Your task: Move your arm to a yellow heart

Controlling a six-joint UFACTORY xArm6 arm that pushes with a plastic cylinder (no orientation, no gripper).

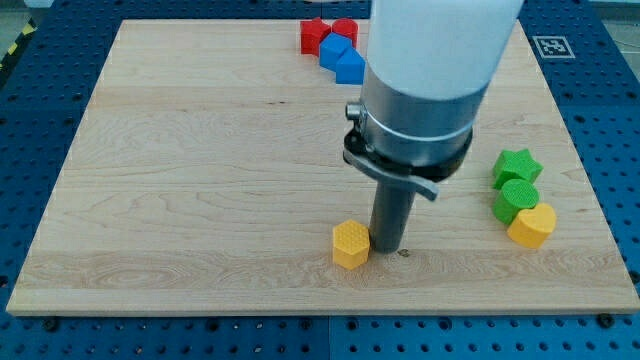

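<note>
The yellow heart lies near the board's right edge, low in the view, just below two green blocks. My tip rests on the board at the lower middle, touching or almost touching the right side of a yellow hexagon block. The tip is well to the left of the yellow heart, with bare board between them. The arm's wide grey and white body hangs above the rod and hides the board behind it.
A green star and a green round block sit stacked in line above the yellow heart. Red blocks and blue blocks cluster at the top edge. The wooden board sits on a blue pegboard.
</note>
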